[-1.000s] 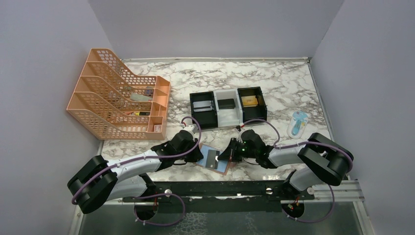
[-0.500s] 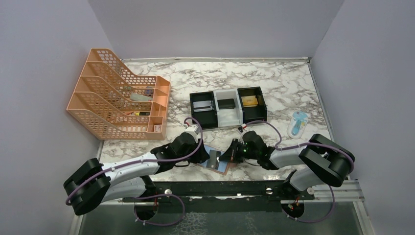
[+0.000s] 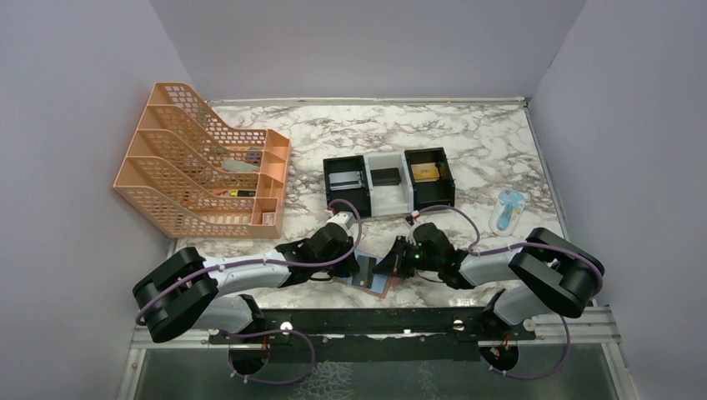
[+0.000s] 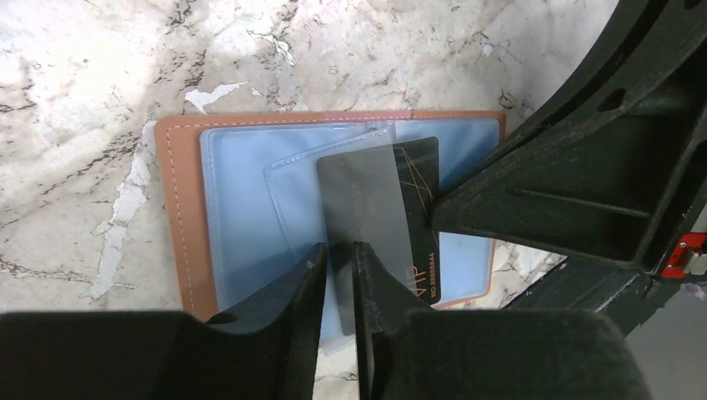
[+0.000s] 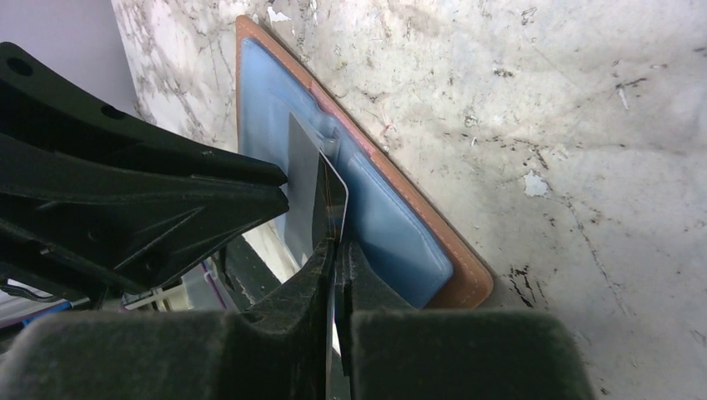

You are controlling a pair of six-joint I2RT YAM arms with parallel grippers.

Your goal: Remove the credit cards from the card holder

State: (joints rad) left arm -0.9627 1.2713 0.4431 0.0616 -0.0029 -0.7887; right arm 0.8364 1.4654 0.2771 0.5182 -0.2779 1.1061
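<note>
The card holder (image 4: 242, 208) lies open near the table's front edge (image 3: 379, 286), tan leather with light-blue lining. A black credit card (image 4: 421, 208) marked VIP sticks out of its pocket, and my right gripper (image 5: 336, 246) is shut on that card's edge (image 5: 332, 200). The pocket's frosted clear plastic covers part of it, making that part look grey. My left gripper (image 4: 339, 250) hovers over the black card's lower end, jaws a narrow gap apart, with the card showing in the gap. In the top view both grippers, left (image 3: 354, 265) and right (image 3: 392, 265), meet over the wallet.
An orange mesh file rack (image 3: 200, 171) stands at the back left. A black-and-white three-compartment tray (image 3: 368, 187) holds small items behind the wallet. A blue-and-white packet (image 3: 508, 208) lies at the right. The arms' black rail (image 3: 375, 321) runs along the near edge.
My left gripper has slid right, over the wallet and against the right one. The black card, flat before, now tilts up. The right gripper has hardly moved.
</note>
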